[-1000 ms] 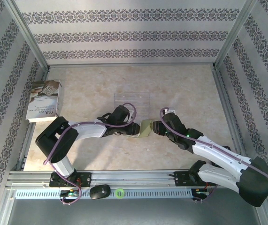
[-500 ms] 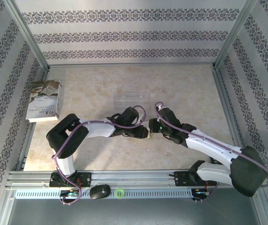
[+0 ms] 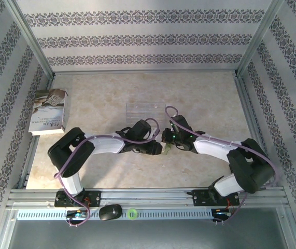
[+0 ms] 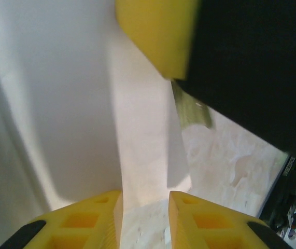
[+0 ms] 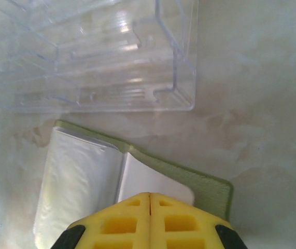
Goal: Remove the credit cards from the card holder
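1. The card holder (image 5: 85, 171) lies open on the table (image 5: 256, 104), mid-table. It is close to the near side of the clear tray (image 5: 101, 57) but not touching it.
2. The right pincer (image 5: 150, 199) is clenched, with its fingers meeting over the holder's edge. I cannot tell whether anything thin is nipped between them.
3. The left pincer (image 4: 145, 202) has a narrow gap with a pale strip running through it. I cannot tell whether it is grasping or not.
4. Credit cards (image 5: 155, 179): a pale round-cornered one seems to sit in the holder half under the right pincer. I judge that they are not yet out.
5. Risk: in the top view the two pincers are nose to nose at the holder, and the right one's finger looms in the left wrist view. Any advance by either could knock fingers together.
6. Risk: the holder looks light and it folds. Tugging a card could drag the whole holder or flip a flap shut if the other pincer isn't pinning it.
7. Risk: the cards are thin and probably slick, so one could slip off the pads or snag in its pocket.
8. Risk: a push toward the far side would shove the holder into the tray.
9. Room: there is open table near, left and right of the holder.
10. The book (image 3: 49, 110) at far left and the side rails are well apart. The near side looks the safest way to pull a card out.
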`<action>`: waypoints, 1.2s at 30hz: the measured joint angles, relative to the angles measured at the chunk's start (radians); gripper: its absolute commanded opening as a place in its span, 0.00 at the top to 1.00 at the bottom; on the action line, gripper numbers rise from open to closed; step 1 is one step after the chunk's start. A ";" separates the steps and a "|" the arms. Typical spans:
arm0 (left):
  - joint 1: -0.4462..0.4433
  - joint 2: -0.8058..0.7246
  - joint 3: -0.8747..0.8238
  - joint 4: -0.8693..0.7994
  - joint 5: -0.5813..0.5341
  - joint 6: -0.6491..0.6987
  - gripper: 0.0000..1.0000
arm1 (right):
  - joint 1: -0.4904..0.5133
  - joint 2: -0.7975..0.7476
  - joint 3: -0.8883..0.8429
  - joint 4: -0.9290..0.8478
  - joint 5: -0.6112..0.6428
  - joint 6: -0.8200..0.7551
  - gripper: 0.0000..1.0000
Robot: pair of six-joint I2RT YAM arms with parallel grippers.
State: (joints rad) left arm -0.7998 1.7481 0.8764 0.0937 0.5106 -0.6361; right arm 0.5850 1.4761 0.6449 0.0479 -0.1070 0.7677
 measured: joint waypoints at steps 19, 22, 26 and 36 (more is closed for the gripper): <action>0.226 -0.267 -0.213 -0.042 -0.306 -0.011 0.68 | 0.015 0.077 0.042 -0.084 0.008 -0.121 1.00; 0.226 -0.245 -0.222 -0.043 -0.318 -0.014 0.68 | 0.015 0.109 0.080 -0.117 0.000 -0.180 1.00; 0.224 -0.220 -0.231 -0.042 -0.303 -0.026 0.68 | 0.031 0.125 0.126 -0.167 0.012 -0.243 0.95; 0.195 -0.187 -0.232 -0.035 -0.311 -0.038 0.69 | 0.135 0.139 0.213 -0.217 0.078 -0.304 0.84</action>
State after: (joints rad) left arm -0.6048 1.5608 0.6441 0.0582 0.1997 -0.6743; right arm 0.7204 1.6154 0.8581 -0.1692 -0.0288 0.4641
